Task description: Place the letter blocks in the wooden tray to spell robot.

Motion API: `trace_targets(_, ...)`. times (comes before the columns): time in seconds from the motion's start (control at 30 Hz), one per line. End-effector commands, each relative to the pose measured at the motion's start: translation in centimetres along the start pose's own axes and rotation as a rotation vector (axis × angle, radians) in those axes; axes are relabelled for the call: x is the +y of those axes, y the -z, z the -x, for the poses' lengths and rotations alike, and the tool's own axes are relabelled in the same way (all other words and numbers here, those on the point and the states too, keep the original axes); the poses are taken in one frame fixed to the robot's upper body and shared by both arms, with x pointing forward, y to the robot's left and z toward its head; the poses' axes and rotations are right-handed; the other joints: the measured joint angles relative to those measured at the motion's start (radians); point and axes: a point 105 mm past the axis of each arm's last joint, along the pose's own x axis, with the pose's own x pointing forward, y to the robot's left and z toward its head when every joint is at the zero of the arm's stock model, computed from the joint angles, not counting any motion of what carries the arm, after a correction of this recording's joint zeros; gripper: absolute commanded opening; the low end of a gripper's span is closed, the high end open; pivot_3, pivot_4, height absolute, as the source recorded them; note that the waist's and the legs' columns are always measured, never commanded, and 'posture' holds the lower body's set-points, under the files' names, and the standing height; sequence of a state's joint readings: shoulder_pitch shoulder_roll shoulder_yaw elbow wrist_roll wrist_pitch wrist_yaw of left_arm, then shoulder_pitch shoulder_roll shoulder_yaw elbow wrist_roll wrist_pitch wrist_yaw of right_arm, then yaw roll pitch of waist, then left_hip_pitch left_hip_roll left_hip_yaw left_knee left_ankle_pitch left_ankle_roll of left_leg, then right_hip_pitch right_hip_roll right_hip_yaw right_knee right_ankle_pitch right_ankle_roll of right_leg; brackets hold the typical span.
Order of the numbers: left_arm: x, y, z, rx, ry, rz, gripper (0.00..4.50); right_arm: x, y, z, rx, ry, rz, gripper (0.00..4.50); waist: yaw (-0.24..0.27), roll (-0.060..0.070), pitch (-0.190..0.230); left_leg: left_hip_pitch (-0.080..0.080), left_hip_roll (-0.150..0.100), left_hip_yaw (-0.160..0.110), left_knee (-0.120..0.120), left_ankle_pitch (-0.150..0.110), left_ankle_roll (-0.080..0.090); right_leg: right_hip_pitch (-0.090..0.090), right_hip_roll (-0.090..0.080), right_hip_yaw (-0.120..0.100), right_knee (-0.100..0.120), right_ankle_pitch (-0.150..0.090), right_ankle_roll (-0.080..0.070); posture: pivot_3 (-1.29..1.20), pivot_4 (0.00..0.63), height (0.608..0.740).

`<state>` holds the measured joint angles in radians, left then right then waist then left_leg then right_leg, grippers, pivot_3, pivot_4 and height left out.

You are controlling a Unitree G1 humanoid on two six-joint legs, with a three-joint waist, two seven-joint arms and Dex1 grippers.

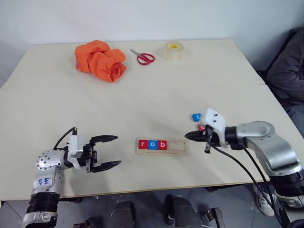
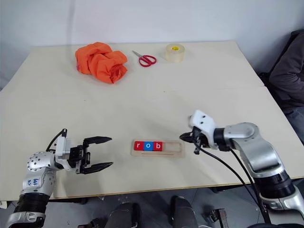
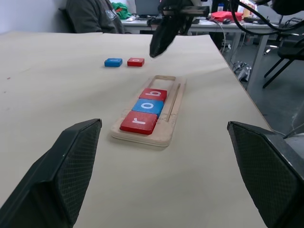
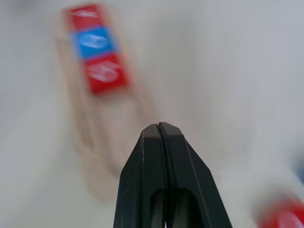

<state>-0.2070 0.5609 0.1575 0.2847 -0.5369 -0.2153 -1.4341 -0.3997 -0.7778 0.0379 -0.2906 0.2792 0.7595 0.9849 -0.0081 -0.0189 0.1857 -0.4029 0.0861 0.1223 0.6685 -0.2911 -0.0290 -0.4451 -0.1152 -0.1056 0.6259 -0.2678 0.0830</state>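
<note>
The wooden tray (image 1: 162, 147) lies between the two grippers, holding three letter blocks (image 1: 152, 144), r, o and b, at its left end. The right gripper (image 1: 191, 136), fingers pressed shut and empty, hangs just off the tray's vacant end; the left gripper (image 1: 112, 151) waits wide open, holding nothing. The next tile should be the red block beside the blue block just behind the right fingers, so they must open first. The pale bench (image 1: 57, 104) also carries an orange cloth (image 1: 99, 60), scissors (image 1: 143, 57) and tape (image 1: 173, 50); a person (image 1: 287, 71) sits nearby.

Both arms are silver-grey metal with white wrist housings and black two-finger grippers. Black cables loop along the right arm (image 1: 266, 142) at lower right. The left arm (image 1: 47, 171) at lower left bears blue handwritten marks.
</note>
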Motion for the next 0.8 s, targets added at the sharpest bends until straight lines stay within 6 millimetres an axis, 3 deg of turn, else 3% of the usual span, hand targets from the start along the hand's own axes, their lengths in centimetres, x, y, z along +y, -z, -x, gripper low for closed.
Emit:
trace_targets(0.03, 0.2, -0.2, -0.2, -0.004, 0.014, -0.014, 4.50, 0.1, 0.1, 2.2, -0.030, 0.086, -0.057, 0.54, 0.006, 0.000, 0.000, 0.000, 0.000, 0.000, 0.000, 0.000, 0.000, 0.000, 0.000, 0.000, 0.000, 0.000, 0.000, 0.00, 0.150, 0.740)
trace_targets(0.4, 1.1, -0.3, -0.9, -0.019, 0.031, -0.006, 4.50, 0.6, 3.5, 6.2, -0.114, 0.352, -0.231, 4.30, 0.007, 0.000, 0.000, 0.000, -0.001, -0.001, 0.000, 0.000, 0.000, 0.001, 0.000, 0.000, 0.000, 0.000, 0.000, 0.00, 0.150, 0.740)
trace_targets(0.43, 1.1, -0.4, -0.9, -0.021, 0.032, -0.006, 4.50, 0.7, 3.7, 6.5, -0.120, 0.369, -0.241, 4.46, 0.006, -0.001, 0.000, 0.000, -0.001, -0.001, 0.000, 0.000, 0.000, 0.001, 0.000, 0.000, 0.000, 0.000, 0.000, 0.00, 0.150, 0.740)
trace_targets(0.6, 1.1, -0.4, -0.8, -0.017, 0.039, -0.001, 4.50, 0.3, 4.3, 7.8, -0.155, 0.488, -0.240, 4.46, 0.007, -0.001, 0.000, 0.000, -0.001, -0.001, 0.000, 0.000, 0.000, 0.001, 0.000, 0.001, 0.000, 0.000, 0.000, 0.00, 0.150, 0.740)
trace_targets(0.8, 1.3, -0.6, -0.7, -0.012, 0.053, 0.000, 4.50, 0.6, 4.7, 8.2, -0.197, 0.496, -0.243, 4.46, 0.008, -0.001, 0.000, 0.000, -0.001, -0.002, 0.000, 0.001, 0.001, 0.001, 0.001, 0.001, 0.000, 0.000, 0.000, 0.00, 0.150, 0.740)
